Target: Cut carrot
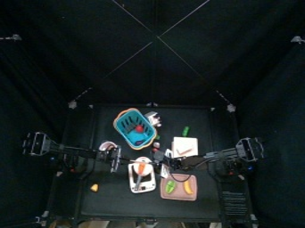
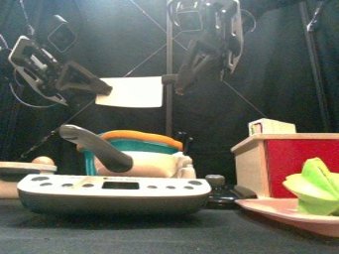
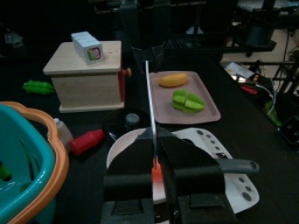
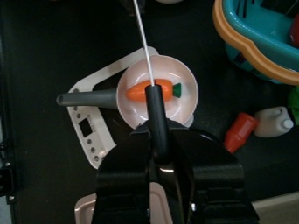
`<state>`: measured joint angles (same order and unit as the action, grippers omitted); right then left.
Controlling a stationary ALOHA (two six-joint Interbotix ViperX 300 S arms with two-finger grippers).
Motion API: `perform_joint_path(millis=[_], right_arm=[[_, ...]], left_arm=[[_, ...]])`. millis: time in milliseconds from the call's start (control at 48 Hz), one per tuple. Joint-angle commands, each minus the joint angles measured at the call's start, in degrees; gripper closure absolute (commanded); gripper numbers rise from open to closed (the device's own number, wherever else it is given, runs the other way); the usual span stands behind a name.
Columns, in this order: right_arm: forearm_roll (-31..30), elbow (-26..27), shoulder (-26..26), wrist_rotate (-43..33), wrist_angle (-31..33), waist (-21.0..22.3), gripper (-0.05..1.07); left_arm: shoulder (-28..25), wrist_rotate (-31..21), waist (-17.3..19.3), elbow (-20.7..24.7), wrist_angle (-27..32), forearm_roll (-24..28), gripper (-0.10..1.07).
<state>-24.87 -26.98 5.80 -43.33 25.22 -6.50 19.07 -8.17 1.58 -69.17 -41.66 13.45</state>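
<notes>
An orange carrot (image 4: 135, 90) with a green top lies in a grey-handled pan on a white kitchen scale (image 2: 106, 193); it also shows in the top view (image 1: 141, 164). A white-bladed knife (image 2: 133, 92) hangs in the air above it, level between the two arms, and shows edge-on as a thin line in both wrist views (image 3: 149, 105) (image 4: 142, 26). My left gripper (image 3: 152, 162) is shut on one end of the knife. My right gripper (image 4: 152, 61) is shut, and the blade's other end meets its fingertips, above the carrot.
A teal basket with an orange rim (image 1: 134, 125) stands behind the scale. A wooden box with a red side (image 2: 284, 159) is at the right. A pink tray (image 3: 198, 87) holds green and yellow food. A red bottle (image 4: 239, 131) lies beside the scale.
</notes>
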Motion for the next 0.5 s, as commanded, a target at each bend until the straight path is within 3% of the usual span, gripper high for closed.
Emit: perform_joint_path(millis=[0, 479], right_arm=[[0.1, 0.4, -0.1, -0.2, 0.6, 0.0, 0.55], [1.9, 0.4, -4.7, -0.2, 1.1, -0.3, 0.55]], left_arm=[[-0.6, 0.2, -0.1, -0.1, 0.4, 0.1, 0.62], [-10.2, 0.2, 0.3, 2.1, 0.7, -0.1, 0.62]])
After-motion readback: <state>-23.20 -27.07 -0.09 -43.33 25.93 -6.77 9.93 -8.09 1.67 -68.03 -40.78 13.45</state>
